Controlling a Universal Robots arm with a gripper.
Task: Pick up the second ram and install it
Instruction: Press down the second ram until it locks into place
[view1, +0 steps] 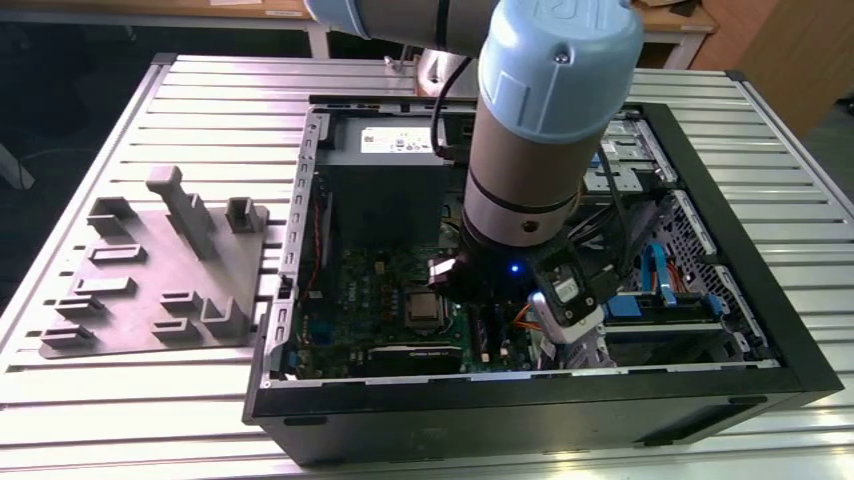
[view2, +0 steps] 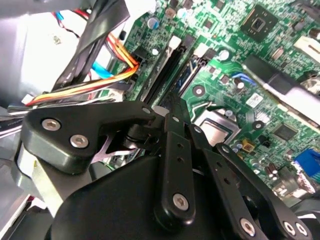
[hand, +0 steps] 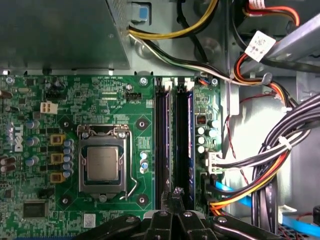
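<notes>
Gripper (hand: 175, 192) low inside PC case (view1: 534, 398), over motherboard (hand: 100, 95), at end of two RAM slot rails (hand: 161, 140).
Jaws narrow, tips nearly touching in both wrist views.
Second ram: cannot separate it from dark rails. Likely edge-on at or under tips, either pinched or already in slot. Cannot tell which.
Judgement, seating phase: keep stick square to rail, notch aligned, push straight down, even load on both ends, end latches free.
Risk: orange/black cable bundle (hand: 250, 197) just beside slots. Keep clear of it.

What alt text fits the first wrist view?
Black gripper hangs over the long memory slots of a green motherboard. The processor socket sits beside the slots; coloured cables run along the other side.
</notes>
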